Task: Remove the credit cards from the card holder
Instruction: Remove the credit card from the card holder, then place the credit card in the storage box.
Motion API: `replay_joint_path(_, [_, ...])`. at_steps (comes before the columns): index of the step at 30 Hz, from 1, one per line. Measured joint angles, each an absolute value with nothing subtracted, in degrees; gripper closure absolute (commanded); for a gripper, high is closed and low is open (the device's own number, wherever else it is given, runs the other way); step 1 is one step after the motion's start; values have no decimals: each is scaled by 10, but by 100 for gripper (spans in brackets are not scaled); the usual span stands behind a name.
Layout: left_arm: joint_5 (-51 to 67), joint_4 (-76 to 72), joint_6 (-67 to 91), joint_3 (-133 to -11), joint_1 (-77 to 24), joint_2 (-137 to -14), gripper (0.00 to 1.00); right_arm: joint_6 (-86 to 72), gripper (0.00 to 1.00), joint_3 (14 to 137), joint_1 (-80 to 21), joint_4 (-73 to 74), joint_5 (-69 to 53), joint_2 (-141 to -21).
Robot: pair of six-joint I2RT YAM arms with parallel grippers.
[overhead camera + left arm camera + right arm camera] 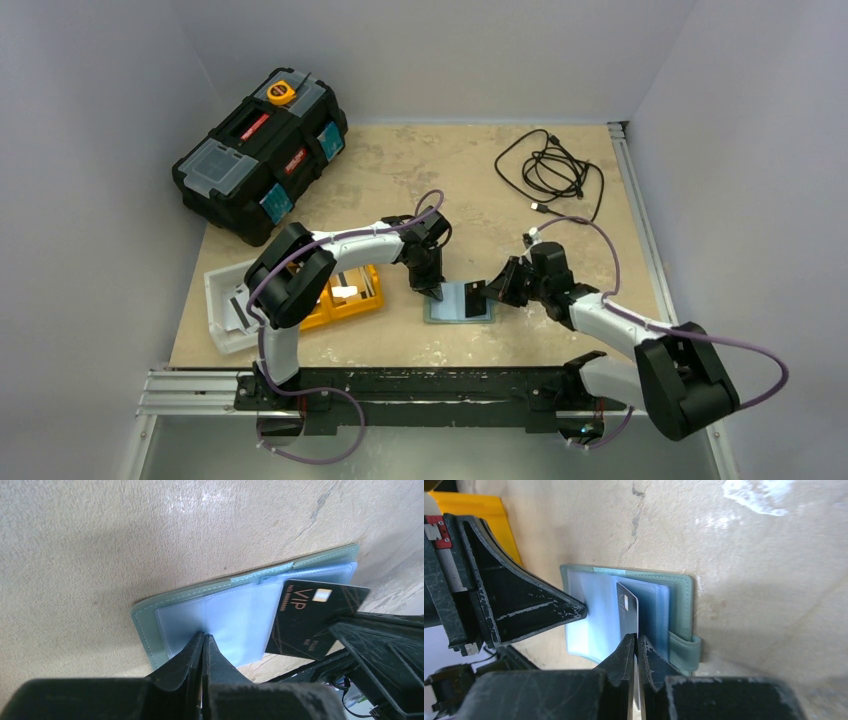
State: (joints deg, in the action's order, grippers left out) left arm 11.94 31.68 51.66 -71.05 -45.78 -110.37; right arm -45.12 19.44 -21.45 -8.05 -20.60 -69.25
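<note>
The card holder [447,314] lies open on the table, grey-green with pale blue sleeves [235,620]. My left gripper [437,291] is shut, and its tips [205,636] press down on the left sleeves. My right gripper [490,293] is shut on a dark credit card [310,617] printed "VIP". The card stands edge-on between the fingers [636,639] in the right wrist view and tilts up over the holder's right half [681,605]. I cannot tell whether its far end still sits in a sleeve. Any other cards are hidden.
A black toolbox [262,150] stands at the back left. An orange two-compartment tray [345,295] and a white tray [228,310] sit left of the holder. A coiled black cable [550,170] lies at the back right.
</note>
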Motion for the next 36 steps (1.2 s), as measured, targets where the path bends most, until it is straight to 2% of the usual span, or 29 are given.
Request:
replay_joint_path(10, [121, 316, 514, -710, -458, -1102, 99, -437, 100, 229, -214, 57, -156, -603])
replay_joint_path(16, [103, 347, 492, -710, -456, -1064, 56, -434, 100, 264, -214, 103, -157, -583])
replay_joint_path(20, [97, 368, 475, -711, -450, -988, 38, -434, 100, 291, -214, 104, -169, -582])
replay_joint_path(22, [103, 370, 467, -709, -439, -942, 32, -436, 100, 303, -214, 102, -184, -586])
replay_joint_path(29, [184, 335, 439, -656, -370, -801, 32, -479, 100, 318, -214, 29, -270, -623])
replay_joint_path(36, [275, 298, 439, -592, -329, -754, 38, -579, 100, 318, -215, -117, -364, -666])
